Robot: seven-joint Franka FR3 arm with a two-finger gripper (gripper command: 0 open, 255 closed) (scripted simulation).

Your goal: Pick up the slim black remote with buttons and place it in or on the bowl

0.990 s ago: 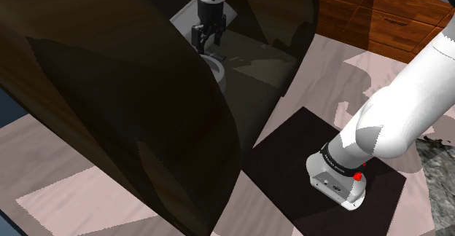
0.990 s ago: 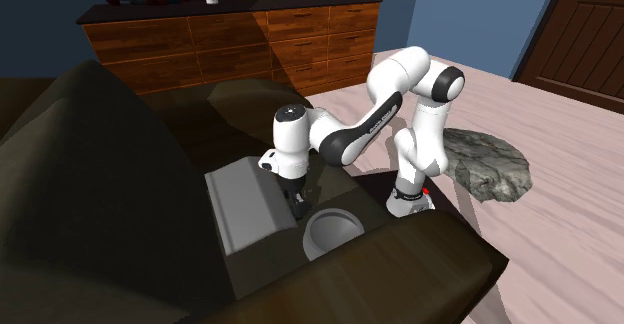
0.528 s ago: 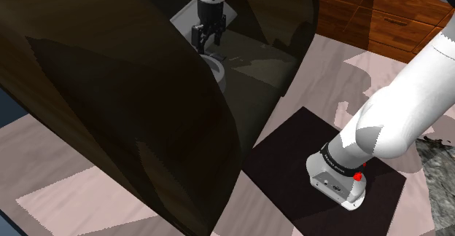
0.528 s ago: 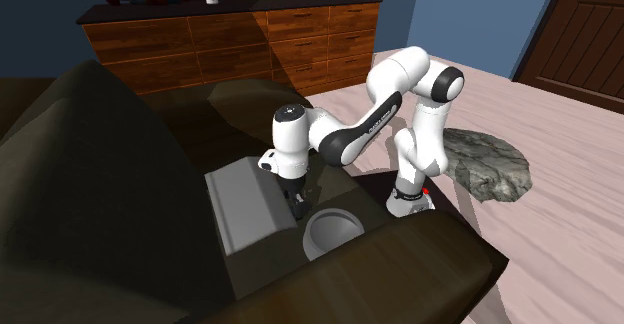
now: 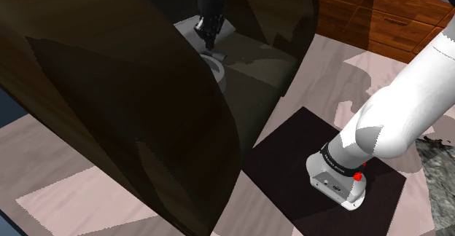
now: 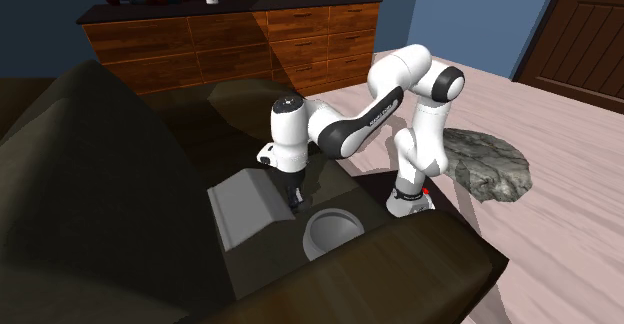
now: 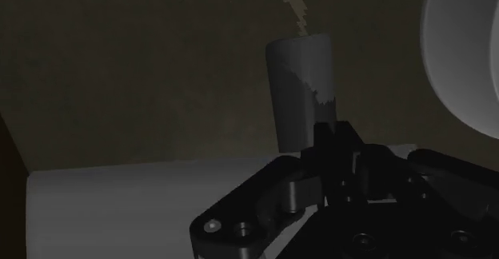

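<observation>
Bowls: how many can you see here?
1. The pale bowl sits on the dark sofa, near the pincer, which is shut and empty beside a grey remote. The sofa's back may hide others.

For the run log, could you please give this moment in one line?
gripper: shut, empty, beside grey remote | bowl: beside gripper, remote not in it | next: likely grasp remote

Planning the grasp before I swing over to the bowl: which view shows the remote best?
The wrist view: the remote, drawn grey, lies just beyond the end effector's closed fingers, most of its length clear. In the shoulder and second exterior views the end effector hangs near the bowl, but the remote is too small to make out.
</observation>
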